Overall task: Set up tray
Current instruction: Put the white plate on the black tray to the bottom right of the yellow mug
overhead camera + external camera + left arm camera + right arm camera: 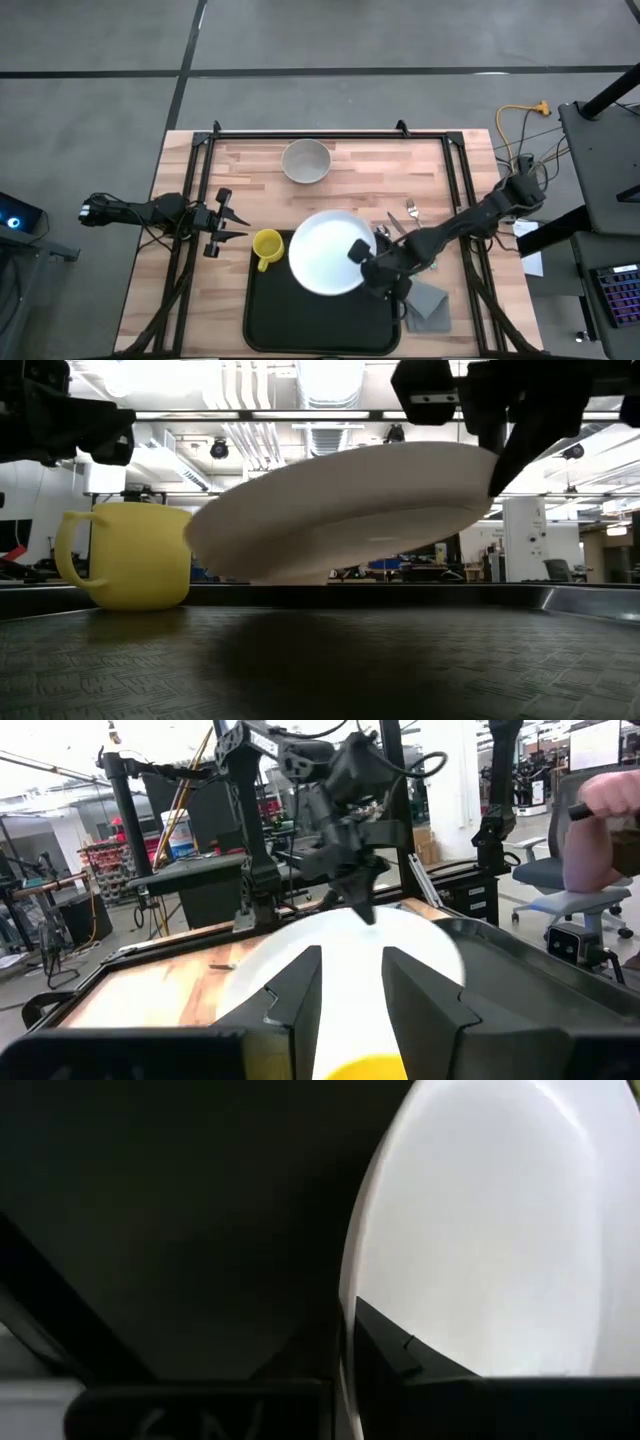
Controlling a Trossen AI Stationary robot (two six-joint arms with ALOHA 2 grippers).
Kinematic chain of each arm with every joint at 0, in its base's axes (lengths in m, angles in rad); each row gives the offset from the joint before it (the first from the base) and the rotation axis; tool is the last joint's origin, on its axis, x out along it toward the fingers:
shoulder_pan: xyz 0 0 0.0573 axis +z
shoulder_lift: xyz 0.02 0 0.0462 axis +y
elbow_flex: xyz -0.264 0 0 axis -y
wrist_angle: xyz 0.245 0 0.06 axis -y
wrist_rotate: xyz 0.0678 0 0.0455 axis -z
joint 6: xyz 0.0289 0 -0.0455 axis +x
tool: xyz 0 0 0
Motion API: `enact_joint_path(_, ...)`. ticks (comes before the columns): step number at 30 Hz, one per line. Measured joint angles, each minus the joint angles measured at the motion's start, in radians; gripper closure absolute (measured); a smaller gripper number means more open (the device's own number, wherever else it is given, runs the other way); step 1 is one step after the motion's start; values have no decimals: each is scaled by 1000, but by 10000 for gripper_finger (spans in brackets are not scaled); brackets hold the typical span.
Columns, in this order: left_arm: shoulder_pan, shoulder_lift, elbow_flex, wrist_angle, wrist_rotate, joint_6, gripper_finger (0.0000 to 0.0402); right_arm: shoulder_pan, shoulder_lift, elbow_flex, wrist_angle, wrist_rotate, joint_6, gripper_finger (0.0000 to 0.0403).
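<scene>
The black tray (pixel 270 315) lies at the table's near middle. A white plate (pixel 325 255) sits tilted over the tray's far half, and in the low view this plate (pixel 340 510) is higher on its right. A yellow mug (pixel 266 247) stands on the tray's far left corner. My right gripper (pixel 362 255) is shut on the plate's right rim. My left gripper (pixel 228 226) hovers open just left of the mug, with its fingers (pixel 300 990) pointing toward the plate (pixel 340 945). My right gripper (pixel 497 455) pinches the plate's right-hand rim (pixel 480 465) between its two fingers, one above and one below, coming slantwise from the table's right and above. The plate is tilted, held side up, and its lower left part (pixel 285 572) is clear of the tray (pixel 400 650).
A grey bowl (pixel 306 161) stands at the table's far middle. Cutlery (pixel 405 216) lies right of the plate and a grey folded napkin (pixel 428 306) right of the tray. A person's hand (pixel 600 810) shows in the room beyond the table.
</scene>
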Motion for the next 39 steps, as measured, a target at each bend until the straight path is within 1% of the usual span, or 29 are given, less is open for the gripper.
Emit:
enact_joint_path(6,0,2,0,-1,0,0,307,26,62,56,-3,-60,-70,394)
enact_joint_path(11,0,1,0,-1,0,0,307,32,67,61,46,-78,-107,394)
enact_joint_path(15,0,3,0,-1,0,0,307,31,67,56,97,-176,-160,394)
enact_joint_path(17,0,3,0,0,0,0,307,33,67,52,108,-199,-182,394)
enact_joint_path(24,0,3,0,0,0,0,307,35,69,51,115,-196,-200,394)
enact_joint_path(30,0,6,0,-1,0,0,307,37,101,55,178,-202,-237,394)
enact_joint_path(32,0,13,0,3,0,0,307,36,115,55,173,-198,-261,394)
enact_joint_path(39,0,41,0,-1,0,0,307,36,159,106,186,-198,-282,394)
